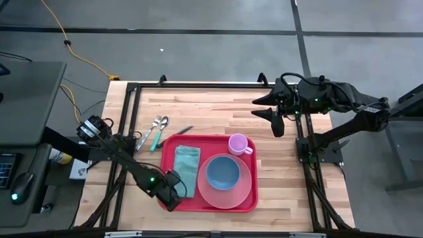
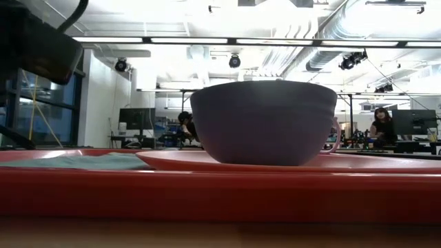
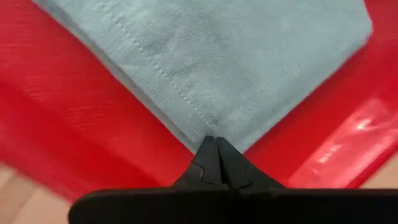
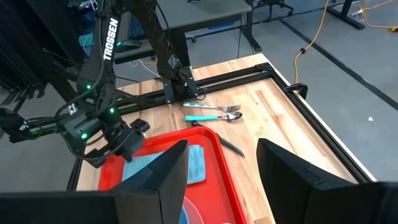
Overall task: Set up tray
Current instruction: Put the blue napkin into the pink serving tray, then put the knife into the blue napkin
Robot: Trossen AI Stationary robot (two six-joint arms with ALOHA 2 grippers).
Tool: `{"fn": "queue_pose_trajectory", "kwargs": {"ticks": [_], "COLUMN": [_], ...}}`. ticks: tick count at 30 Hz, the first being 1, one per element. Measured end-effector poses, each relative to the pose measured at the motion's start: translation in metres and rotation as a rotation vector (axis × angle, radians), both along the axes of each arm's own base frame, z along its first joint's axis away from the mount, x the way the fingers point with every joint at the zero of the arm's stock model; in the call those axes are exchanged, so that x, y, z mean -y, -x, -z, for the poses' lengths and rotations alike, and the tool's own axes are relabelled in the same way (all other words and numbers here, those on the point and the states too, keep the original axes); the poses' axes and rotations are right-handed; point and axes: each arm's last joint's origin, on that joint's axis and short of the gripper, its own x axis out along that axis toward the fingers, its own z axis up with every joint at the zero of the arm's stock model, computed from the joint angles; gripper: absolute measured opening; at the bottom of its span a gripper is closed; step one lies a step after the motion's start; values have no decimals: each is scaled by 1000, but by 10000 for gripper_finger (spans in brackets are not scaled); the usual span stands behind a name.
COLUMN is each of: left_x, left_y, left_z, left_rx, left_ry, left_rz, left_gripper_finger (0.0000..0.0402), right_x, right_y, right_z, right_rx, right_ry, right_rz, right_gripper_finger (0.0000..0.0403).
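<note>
A wooden table [image 1: 198, 106] in a big workshop, with the tray [image 1: 168, 145] near its front edge.

The tray holds a pink plate [image 1: 228, 192], a blue bowl [image 1: 223, 172], a pink cup [image 1: 238, 143] and a napkin [image 1: 187, 162]. The cutlery [image 1: 155, 129] waits outside. The left gripper [image 1: 173, 192] pinches the napkin's corner; the right gripper [image 1: 272, 109] hangs partly open, well apart.
</note>
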Motion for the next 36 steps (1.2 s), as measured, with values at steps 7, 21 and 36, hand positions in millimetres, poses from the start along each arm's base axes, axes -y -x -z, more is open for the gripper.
{"fn": "queue_pose_trajectory", "kwargs": {"ticks": [7, 21, 36], "left_x": [4, 1, -54], "left_y": [-6, -3, 52], "left_z": [-4, -20, -89], "left_rx": [46, 87, 48], "left_ry": [19, 32, -237], "left_rz": [0, 22, -94], "left_gripper_finger": [9, 23, 12], "right_x": [0, -2, -2], "right_y": [0, 1, 2], "right_z": [0, 2, 4], "right_rx": [0, -20, -47], "right_ry": [-5, -23, -33], "right_rz": [-11, -54, -79], "right_gripper_finger": [169, 169, 169]}}
